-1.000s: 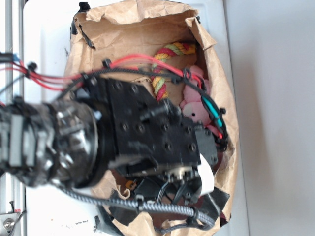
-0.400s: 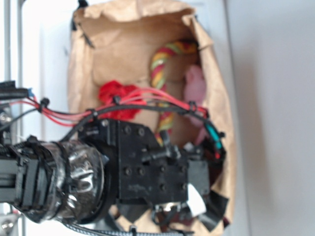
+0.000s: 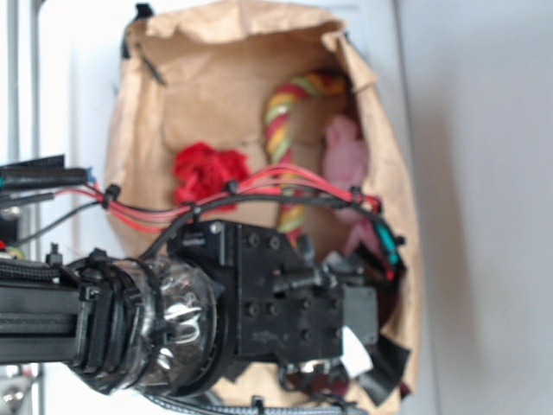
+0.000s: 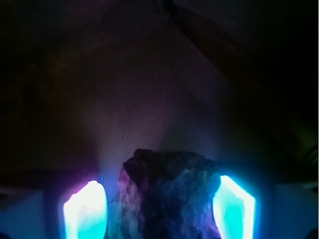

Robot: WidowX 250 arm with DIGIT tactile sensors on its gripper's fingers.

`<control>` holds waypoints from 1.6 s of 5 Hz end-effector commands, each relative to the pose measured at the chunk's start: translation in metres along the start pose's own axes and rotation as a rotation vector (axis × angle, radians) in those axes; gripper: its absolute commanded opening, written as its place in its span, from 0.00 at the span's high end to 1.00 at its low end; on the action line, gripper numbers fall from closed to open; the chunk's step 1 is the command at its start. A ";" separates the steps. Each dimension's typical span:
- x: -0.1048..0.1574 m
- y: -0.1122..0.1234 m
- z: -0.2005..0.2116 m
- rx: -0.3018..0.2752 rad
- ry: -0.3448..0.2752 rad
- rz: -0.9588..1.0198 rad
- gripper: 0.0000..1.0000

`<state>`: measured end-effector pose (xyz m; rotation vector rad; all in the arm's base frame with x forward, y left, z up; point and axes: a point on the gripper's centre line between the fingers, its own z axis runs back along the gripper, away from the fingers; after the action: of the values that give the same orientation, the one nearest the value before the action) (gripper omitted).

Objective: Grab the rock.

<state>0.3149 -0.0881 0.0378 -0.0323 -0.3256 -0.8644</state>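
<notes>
Rock (image 4: 167, 196): a dark, rough, angular lump, visible only in the wrist view, where it fills the lower centre of a very dim picture and sits directly between the two glowing fingers (image 4: 85, 211) of the gripper (image 4: 159, 211); the left finger shows white-violet, the right one cyan. The jaws stand spread to either side of the rock, the left finger just beside its edge and the right finger close against its other flank; whether either pad actually touches the stone cannot be told in the poor light. In the exterior view the rock is hidden beneath the arm. Paper bag (image 3: 216, 78): brown, crumpled, lying open on a pale surface, its walls folded outward and clipped at the rim; it holds all the loose items. Robot arm (image 3: 268, 298): black, blocky wrist housing with a silver-taped joint behind it, reaching in from the left over the lower half of the bag and covering that part of its floor; red and black cables (image 3: 259, 186) arch across it. Rope cane (image 3: 285, 130): striped red, yellow and green, hooked at the top, running down the bag's middle until the arm hides its lower end. Pink soft toy (image 3: 344, 156): to the right of the rope, against the bag's right wall. Red ruffled ball (image 3: 207, 169): to the left of the rope, on the bag's floor, just above the cables.
</notes>
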 end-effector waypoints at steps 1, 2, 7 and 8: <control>0.014 0.012 0.023 0.023 -0.042 0.033 1.00; 0.011 0.025 0.050 0.021 -0.049 0.120 1.00; -0.037 0.080 0.160 0.263 0.151 0.632 1.00; -0.047 0.085 0.168 0.235 0.202 0.617 1.00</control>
<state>0.3024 0.0273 0.1688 0.1460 -0.1371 -0.2188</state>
